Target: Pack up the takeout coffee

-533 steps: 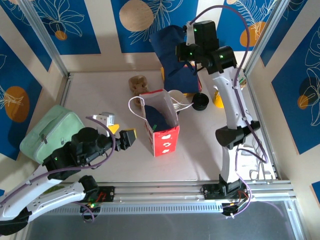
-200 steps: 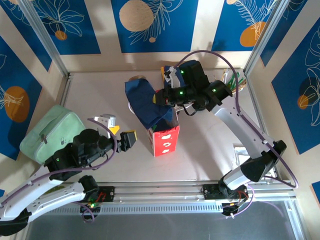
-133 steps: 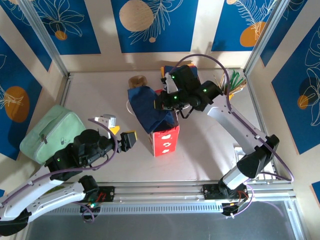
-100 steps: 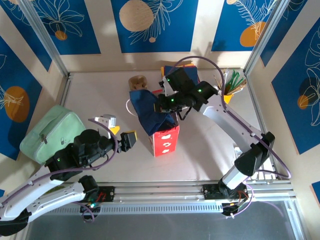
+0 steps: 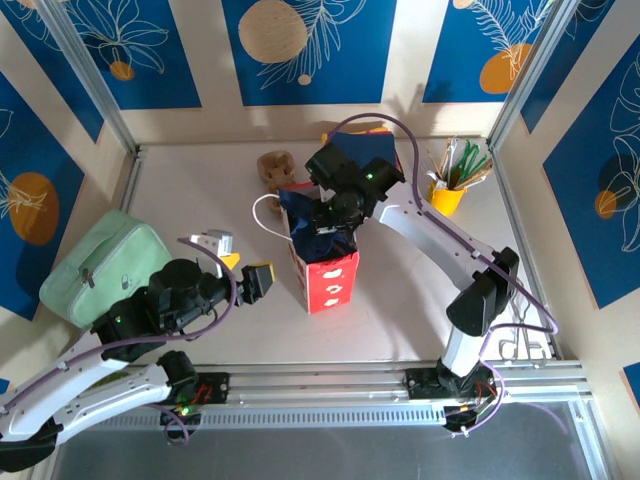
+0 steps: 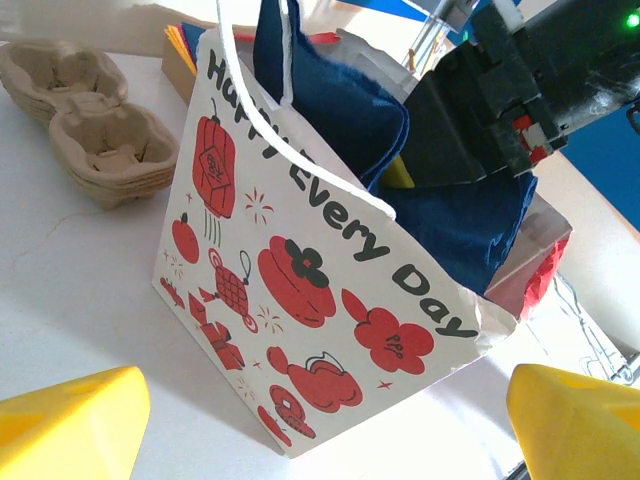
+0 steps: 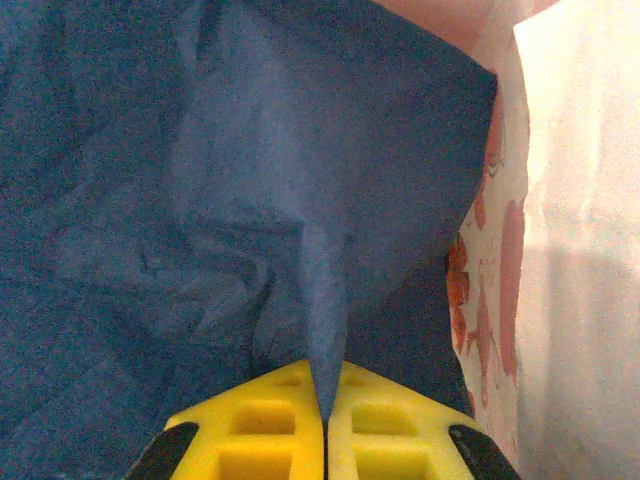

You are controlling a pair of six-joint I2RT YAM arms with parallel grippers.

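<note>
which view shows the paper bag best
Left wrist view: the red-and-white paper gift bag nearly whole, lettered side and dark blue cloth in its open top showing. The top external view has its red end, mouth partly under the right arm. The right wrist view catches a strip of its wall.

It was a robot test cell dressed up as a takeout stand, not a real café. Aluminium frame posts held printed blue leaf panels around a pale counter, and the left arm and right arm were bolted to a slotted rail at its near edge. A festive paper bag, cardboard cup carriers and a yellow cup of stirrers stood as props.
</note>
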